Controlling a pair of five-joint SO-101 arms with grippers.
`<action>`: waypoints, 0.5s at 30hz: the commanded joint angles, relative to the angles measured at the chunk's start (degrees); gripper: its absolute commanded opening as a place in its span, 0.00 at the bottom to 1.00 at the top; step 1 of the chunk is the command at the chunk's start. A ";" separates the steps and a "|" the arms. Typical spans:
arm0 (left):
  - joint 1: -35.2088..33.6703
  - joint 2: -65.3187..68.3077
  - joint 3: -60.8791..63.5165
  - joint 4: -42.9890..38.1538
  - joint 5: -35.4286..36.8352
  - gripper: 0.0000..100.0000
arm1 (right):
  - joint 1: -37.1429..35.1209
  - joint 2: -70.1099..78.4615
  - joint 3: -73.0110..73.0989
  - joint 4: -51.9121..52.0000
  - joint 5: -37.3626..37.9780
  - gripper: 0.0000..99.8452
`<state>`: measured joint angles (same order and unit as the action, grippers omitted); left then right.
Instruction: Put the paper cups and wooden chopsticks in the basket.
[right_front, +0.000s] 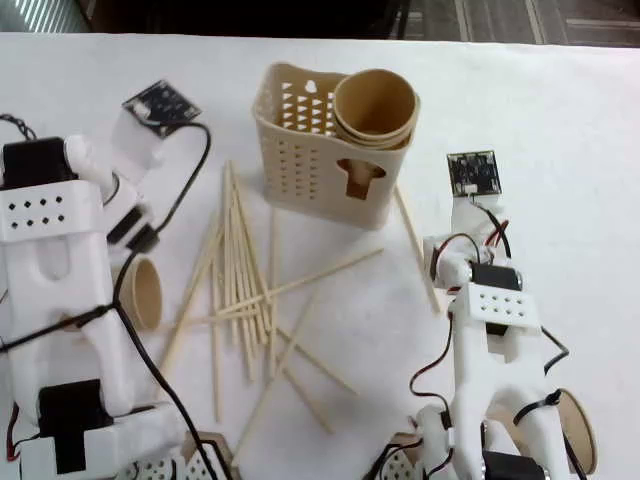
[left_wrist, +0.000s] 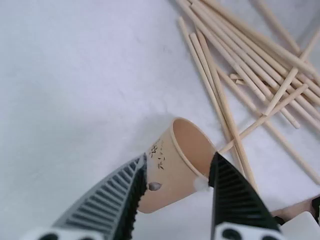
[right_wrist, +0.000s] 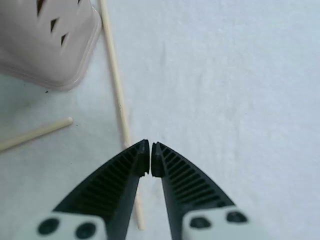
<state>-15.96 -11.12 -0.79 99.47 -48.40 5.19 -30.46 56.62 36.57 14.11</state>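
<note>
The left pincer (left_wrist: 180, 166) is open over the tipped-over paper cup (right_front: 146, 293) at the left of the high view, and the right pincer (right_wrist: 150, 155) is pinched shut beside a wooden chopstick (right_wrist: 116, 85).

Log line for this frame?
left gripper: open over paper cup | right gripper: shut, empty | basket: stacked cups inside | chopsticks: on table

White tabletop (right_front: 560, 120), dark floor (right_front: 500, 15) beyond
</note>
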 joint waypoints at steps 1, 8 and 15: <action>-1.45 -2.33 4.13 -2.46 -0.44 0.21 | 0.22 -1.36 -0.44 -0.84 0.18 0.02; -1.71 -2.33 13.01 -7.56 -0.53 0.21 | 0.31 -1.36 -0.44 -0.84 0.18 0.02; -3.82 -2.24 21.36 -16.70 -0.53 0.21 | 0.31 -1.36 -0.44 -0.84 0.18 0.02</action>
<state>-18.77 -11.12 18.81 86.55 -48.48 5.19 -30.46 56.62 36.57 14.11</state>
